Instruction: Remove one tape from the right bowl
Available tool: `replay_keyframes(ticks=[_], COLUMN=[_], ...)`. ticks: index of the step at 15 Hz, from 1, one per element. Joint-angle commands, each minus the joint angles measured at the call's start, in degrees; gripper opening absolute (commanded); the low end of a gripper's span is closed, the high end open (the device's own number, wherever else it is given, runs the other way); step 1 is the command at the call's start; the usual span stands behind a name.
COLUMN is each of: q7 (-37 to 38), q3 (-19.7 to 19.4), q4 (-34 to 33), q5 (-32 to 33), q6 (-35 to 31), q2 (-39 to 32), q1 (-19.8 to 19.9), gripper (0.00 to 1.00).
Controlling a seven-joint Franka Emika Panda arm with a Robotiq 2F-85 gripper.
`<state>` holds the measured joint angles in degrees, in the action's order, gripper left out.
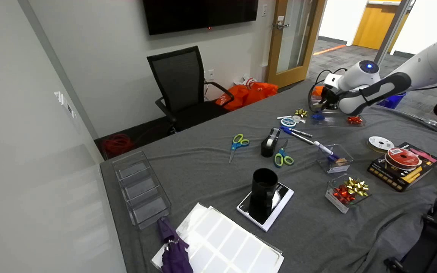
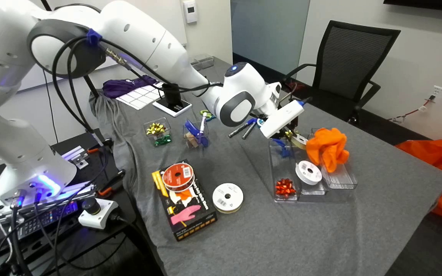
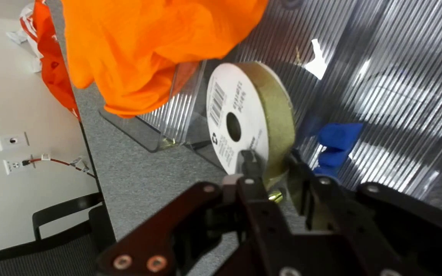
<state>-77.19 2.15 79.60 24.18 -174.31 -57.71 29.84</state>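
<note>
At the far end of the clear tray (image 2: pixel 283 166) | claw (image 3: pixel 272 165) clamped near the rim of the gold ribbon spool (image 3: pixel 251 115), presumably the task's tape | spool on edge, can't tell whether it touches tray | do: slow straight lift, rim grip may let it swivel; clear crumpled orange material (image 3: pixel 159 50) before going sideways

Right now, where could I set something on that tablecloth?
Bare patches of tablecloth, each in an exterior view: between the leftmost divided tray and leftmost scissors; right of the black box, below the red gift bow. It's crowded around the tape dispenser, and where the gripper holds a gold ribbon spool beside the orange glove.
</note>
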Motion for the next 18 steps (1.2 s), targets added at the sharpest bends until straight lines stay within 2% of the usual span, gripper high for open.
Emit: replay_keyframes(ticks=[1,4,7,13,17,18], q7=[-1.31,-1.28,-1.71,-2.27,-1.34,-3.04], q3=[0.89,1.00,2.76,10.06,14.41,13.69], q4=[-2.28,-2.33,-0.96,-0.20,2.08,3.68], q5=[0.19,0.17,-0.16,-1.00,-2.09,-5.91], q6=[-0.66,-0.65,-0.46,1.78,5.96,6.22], q2=[-1.74,-1.72,-0.37,1.46,4.73,6.51], q1=[0.78,0.80,1.81,6.48,9.61,8.96], gripper=[0.06,0.00,0.00,0.00,0.00,0.00])
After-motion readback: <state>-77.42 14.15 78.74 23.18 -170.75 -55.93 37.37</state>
